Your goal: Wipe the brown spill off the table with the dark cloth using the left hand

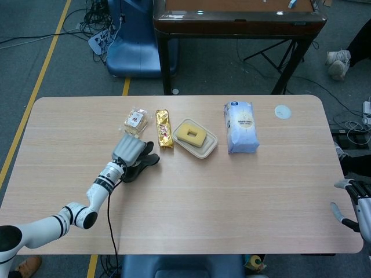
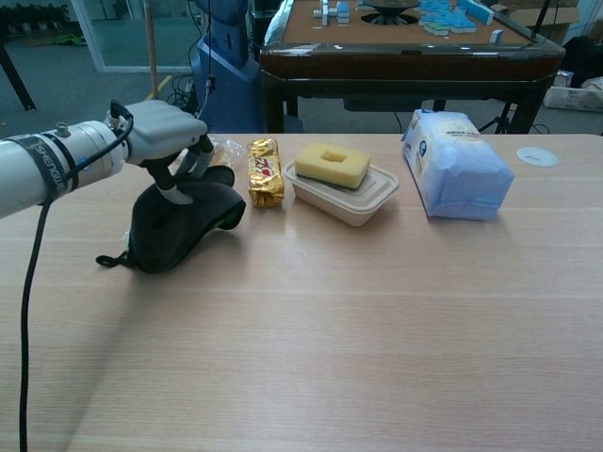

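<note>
The dark cloth (image 2: 179, 226) hangs bunched over the far left part of the wooden table (image 2: 377, 339), held up by the left hand (image 2: 168, 132). The hand's fingers (image 2: 193, 162) curl down onto the top of the cloth and grip it, while the lower folds hang down above the tabletop toward the near left. In the head view the same hand (image 1: 128, 152) covers most of the cloth (image 1: 141, 165).

Just beyond the hand sits a clear-wrapped snack (image 1: 135, 121), partly hidden behind it in the chest view. Just right of the cloth lies a gold-wrapped bar (image 2: 265, 172). Further right stands a beige tray (image 2: 363, 202) holding a yellow sponge (image 2: 333, 163), then a pale blue packet (image 2: 454, 165). A small round disc (image 2: 538, 156) rests near the far right edge.

The right hand (image 1: 355, 200) shows only at the right edge of the head view, beside the table's near right corner, fingers apart and holding nothing.
</note>
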